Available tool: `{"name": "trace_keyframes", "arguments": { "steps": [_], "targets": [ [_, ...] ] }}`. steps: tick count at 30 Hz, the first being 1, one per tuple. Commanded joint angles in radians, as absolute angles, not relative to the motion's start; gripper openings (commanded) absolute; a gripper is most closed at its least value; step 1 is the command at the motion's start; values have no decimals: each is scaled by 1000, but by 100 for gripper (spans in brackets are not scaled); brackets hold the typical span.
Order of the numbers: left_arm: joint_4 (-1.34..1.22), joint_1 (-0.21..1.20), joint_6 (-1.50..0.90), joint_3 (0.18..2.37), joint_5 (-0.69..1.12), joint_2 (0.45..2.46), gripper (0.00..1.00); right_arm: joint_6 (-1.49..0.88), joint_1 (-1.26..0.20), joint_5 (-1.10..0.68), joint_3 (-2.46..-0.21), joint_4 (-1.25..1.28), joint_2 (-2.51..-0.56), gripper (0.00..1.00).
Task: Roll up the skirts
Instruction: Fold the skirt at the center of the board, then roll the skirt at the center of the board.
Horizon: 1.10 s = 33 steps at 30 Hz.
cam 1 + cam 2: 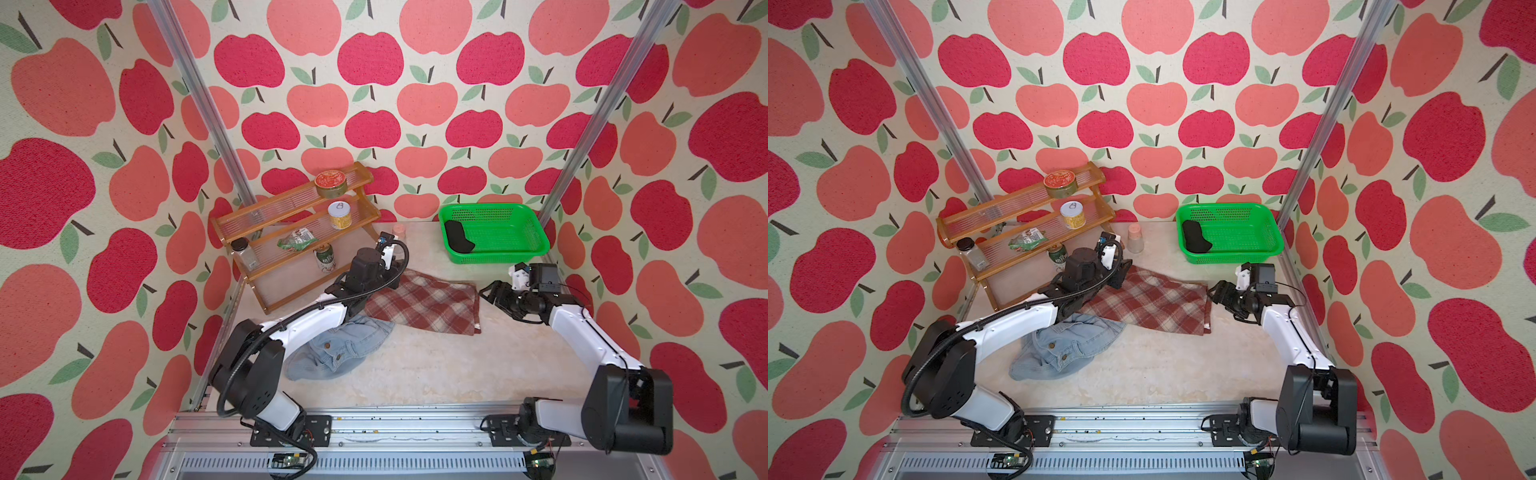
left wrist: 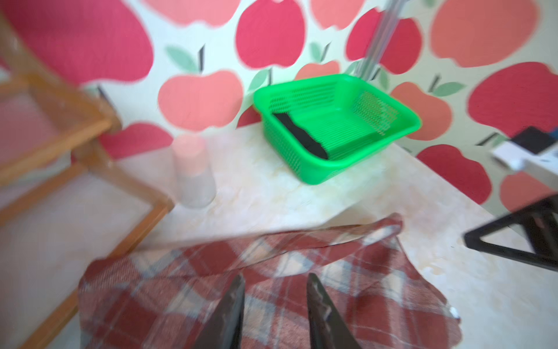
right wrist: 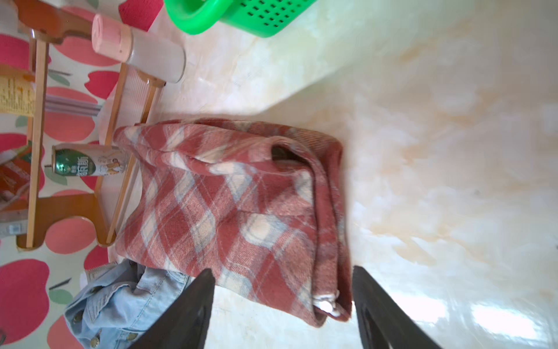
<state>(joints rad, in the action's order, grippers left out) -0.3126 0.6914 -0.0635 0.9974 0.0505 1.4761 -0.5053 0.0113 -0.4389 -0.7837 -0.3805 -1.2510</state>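
A red-brown and cream plaid cloth skirt [image 1: 424, 303] lay spread near the middle of the pale marbled surface [image 1: 436, 374], with one layer folded over along its right edge. A crumpled light blue denim skirt with metal buttons [image 1: 332, 353] lay to its near left, touching the plaid skirt's near-left corner and partly hidden under the left arm. A plain black cloth skirt [image 1: 457, 237] sat as a compact bundle in the left part of a green plastic mesh basket [image 1: 498, 257] at the far right of the surface; whether it was rolled could not be told.

The left end effector [image 2: 276, 281] hung over the far-left part of the plaid skirt, its two dark fingers [image 2: 235, 305] parted and released, with plaid cloth showing in the gap and nothing clamped. The right end effector [image 3: 283, 270] stood just beside the plaid skirt's right edge, spread wide and holding nothing; in the right wrist view the folded edge showed between its fingers [image 3: 196, 305] without touching them.

A brown wooden tiered rack [image 1: 291, 232] carrying cans stood at the far left, and a clear bottle with a pink cap [image 1: 1136, 239] stood between the rack and the basket.
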Motion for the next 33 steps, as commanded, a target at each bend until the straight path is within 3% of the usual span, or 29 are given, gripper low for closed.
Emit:
{"name": "trace_keyframes", "arguments": {
  "steps": [1,2,6,10,13,14,18,22,28,33],
  "targets": [
    [-391,734,97,967,6,1413,77,-531,27,-537,-764,-317,-1154,92],
    [-395,728,70,968,28,1399,100,-533,27,-545,-758,-310,-1130,99],
    [-346,637,-143,1065,150,1401,99,-574,44,-613,-723,-223,-1054,99],
    [-293,545,-315,1155,383,1449,99,-631,77,-672,-697,-146,-1043,99],
    [-277,518,-269,1206,635,1504,100,-654,110,-697,-688,-131,-1059,99],
    [-199,549,-197,1234,619,1507,100,-662,122,-706,-685,-128,-1064,99],
    [7,864,301,1264,126,1530,99,-712,203,-727,-652,-108,-1101,99],
    [-74,1060,561,1217,-213,1651,99,-850,312,-787,-567,50,-1151,99],
    [-189,1195,638,1208,-421,1856,100,-853,337,-776,-574,61,-1161,99],
    [-170,1253,598,1293,-483,2011,100,-812,342,-762,-599,3,-1160,99]
  ]
}}
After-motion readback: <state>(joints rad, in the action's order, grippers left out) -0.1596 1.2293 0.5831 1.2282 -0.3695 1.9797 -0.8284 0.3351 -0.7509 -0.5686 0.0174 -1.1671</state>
